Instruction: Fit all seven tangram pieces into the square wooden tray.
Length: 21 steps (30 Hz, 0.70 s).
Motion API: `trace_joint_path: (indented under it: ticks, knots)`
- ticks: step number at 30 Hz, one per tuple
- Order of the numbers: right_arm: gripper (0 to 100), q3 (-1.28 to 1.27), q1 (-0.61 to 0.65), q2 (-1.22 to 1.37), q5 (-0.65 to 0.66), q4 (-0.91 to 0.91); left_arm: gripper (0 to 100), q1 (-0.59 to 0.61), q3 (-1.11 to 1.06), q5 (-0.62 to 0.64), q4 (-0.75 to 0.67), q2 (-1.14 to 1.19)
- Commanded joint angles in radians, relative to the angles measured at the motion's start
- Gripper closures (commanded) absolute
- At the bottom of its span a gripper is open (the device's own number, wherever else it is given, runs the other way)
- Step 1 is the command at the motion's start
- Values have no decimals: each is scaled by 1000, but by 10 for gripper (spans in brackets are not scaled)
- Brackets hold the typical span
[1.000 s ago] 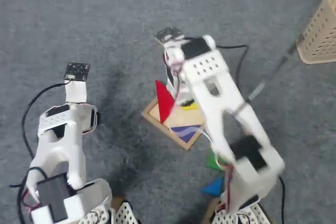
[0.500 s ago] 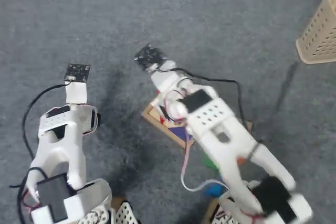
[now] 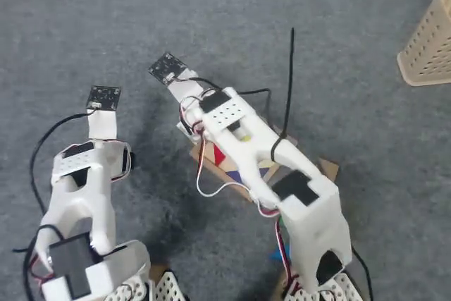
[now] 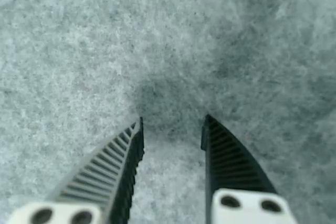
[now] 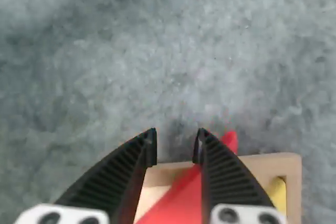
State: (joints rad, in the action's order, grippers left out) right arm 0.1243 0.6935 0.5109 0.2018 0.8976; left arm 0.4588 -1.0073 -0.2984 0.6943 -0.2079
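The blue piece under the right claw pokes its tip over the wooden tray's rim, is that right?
No, that piece is red, not blue. The right wrist view shows the red piece under the right claw, its tip poking over the wooden tray's rim.

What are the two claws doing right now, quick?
Left claw: open, holding nothing, above the carpet.
Right claw: open, nothing gripped, over the red piece at the tray edge.

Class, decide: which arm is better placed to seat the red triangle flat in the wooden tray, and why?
Right. The right gripper hangs over the red triangle, whose tip overlaps the tray rim; the left gripper is over bare carpet.
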Motion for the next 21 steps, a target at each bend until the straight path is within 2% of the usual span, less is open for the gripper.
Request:
trace_joint_path:
  ticks: [1,9,17,21]
  knots:
    - [876,75,-61,-10,-20,13,824,-6,2,-14,-15,-54]
    - [876,75,-153,-10,-25,12,824,-6,2,-14,-15,-54]
    - [876,75,-180,-31,-69,27,824,-6,2,-14,-15,-54]
    - [876,74,-183,-199,-81,150,824,-6,2,-14,-15,-54]
